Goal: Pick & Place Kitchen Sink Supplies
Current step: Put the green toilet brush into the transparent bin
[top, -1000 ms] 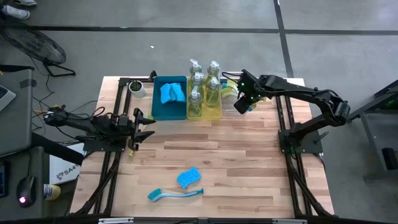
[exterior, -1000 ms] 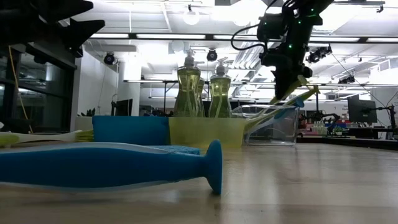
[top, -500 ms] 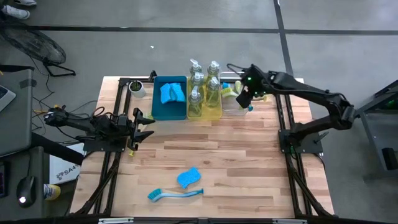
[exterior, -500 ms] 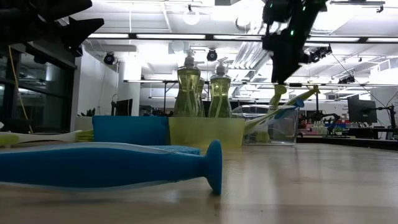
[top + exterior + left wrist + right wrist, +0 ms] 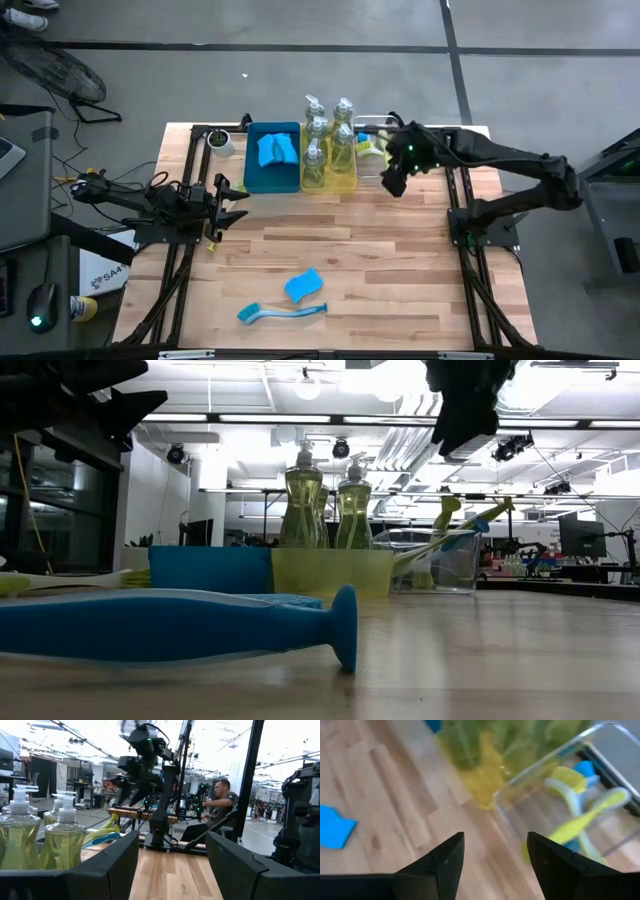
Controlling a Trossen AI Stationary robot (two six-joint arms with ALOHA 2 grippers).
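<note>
The right pincer [image 5: 393, 184] hangs open and empty beside the clear plastic bin [image 5: 600, 750]. A yellow-green long-handled brush [image 5: 587, 820] leans slantwise inside the bin, handle tip up over the rim. The left pincer [image 5: 236, 203] waits open at the wooden surface [image 5: 380, 260]'s left edge.

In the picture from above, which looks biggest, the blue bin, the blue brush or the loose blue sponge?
From largest to smallest in the high view:
1. the blue bin
2. the blue brush, long but thin
3. the loose blue sponge

The camera looks down at a slant, so nearness matters somewhat.

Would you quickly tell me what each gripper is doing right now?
Left gripper: open, holding nothing.
Right gripper: open, empty, near the clear bin.
</note>
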